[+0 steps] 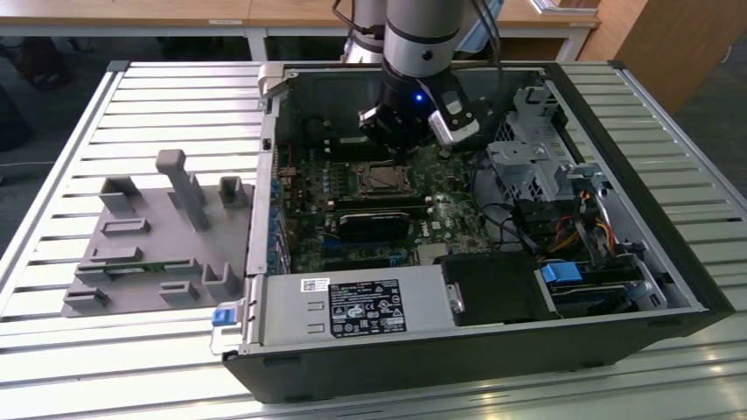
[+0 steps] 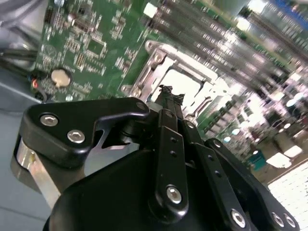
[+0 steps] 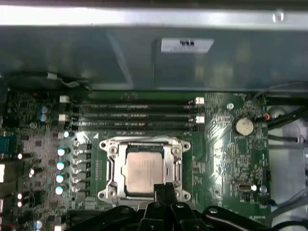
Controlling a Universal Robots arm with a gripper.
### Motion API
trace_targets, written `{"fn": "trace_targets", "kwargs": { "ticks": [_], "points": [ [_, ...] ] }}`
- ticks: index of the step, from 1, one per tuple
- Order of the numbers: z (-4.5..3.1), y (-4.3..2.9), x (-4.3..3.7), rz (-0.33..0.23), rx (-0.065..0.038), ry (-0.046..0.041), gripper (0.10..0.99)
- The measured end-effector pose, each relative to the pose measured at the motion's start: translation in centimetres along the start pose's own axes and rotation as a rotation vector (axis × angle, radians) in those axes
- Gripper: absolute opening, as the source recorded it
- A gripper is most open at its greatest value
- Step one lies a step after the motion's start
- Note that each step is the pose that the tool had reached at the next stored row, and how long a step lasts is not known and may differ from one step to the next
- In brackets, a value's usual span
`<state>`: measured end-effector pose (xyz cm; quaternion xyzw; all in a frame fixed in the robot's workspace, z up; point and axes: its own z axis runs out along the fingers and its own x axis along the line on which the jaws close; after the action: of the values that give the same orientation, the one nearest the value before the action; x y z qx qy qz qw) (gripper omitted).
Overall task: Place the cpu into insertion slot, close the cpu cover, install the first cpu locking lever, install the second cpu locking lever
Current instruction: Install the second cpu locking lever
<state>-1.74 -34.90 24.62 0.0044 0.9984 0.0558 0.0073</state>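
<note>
Claw [image 3: 165, 188] tips are seen pressed together, narrow, nothing held between them; in the first wrist view they sit at the socket's 6 o'clock edge. In the second wrist view the claw [image 2: 166, 91] tip is poised just over the socket frame; contact cannot be told.

cpu [image 3: 143, 171] is seated in the insertion slot [image 3: 117, 195], silver top up, flat and square to the frame. cpu cover [image 3: 144, 143] is lowered around the chip, its cut-out showing the metal top. Locking levers are not made out clearly, so their state is left unsaid. Judged: placing is done, cover looks down.

Key relation: chip lies directly ahead of the claw tips, toward 12 o'clock in the first wrist view, very near. Socket is square, so no long axis.

Outward: memory slots [image 3: 134, 115] run across at 12 o'clock of the socket, coin cell [image 3: 243, 126] at 2 o'clock, capacitors [image 3: 61, 165] at 9 o'clock.

In the exterior view the socket [image 1: 380, 178] is seen inside the open computer case [image 1: 653, 219] on the slatted surface [image 1: 140, 96], the claw [image 1: 403, 149] just above it; a grey fixture [image 1: 152, 245] lies well apart at 9 o'clock.
</note>
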Motion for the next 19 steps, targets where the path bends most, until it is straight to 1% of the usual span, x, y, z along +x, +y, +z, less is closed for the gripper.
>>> {"fn": "trace_targets", "kwargs": {
  "ticks": [2,3,6,7,9,13,19],
  "points": [
    [0.06,-0.55,0.0,0.0,0.0,0.0003,0.106],
    [0.15,-0.7,0.0,0.0,0.0,0.0015,0.106],
    [0.66,-0.82,0.0,0.001,0.0,0.0105,0.106],
    [0.8,-0.86,0.0,0.001,0.0,0.0123,0.106],
    [0.87,-1.12,0.01,0.001,0.0,0.0131,0.106],
    [0.83,-1.87,0.0,0.001,-0.001,0.013,0.106],
    [0.76,-2.48,0.04,0.001,-0.001,0.013,0.106]
  ]
}}
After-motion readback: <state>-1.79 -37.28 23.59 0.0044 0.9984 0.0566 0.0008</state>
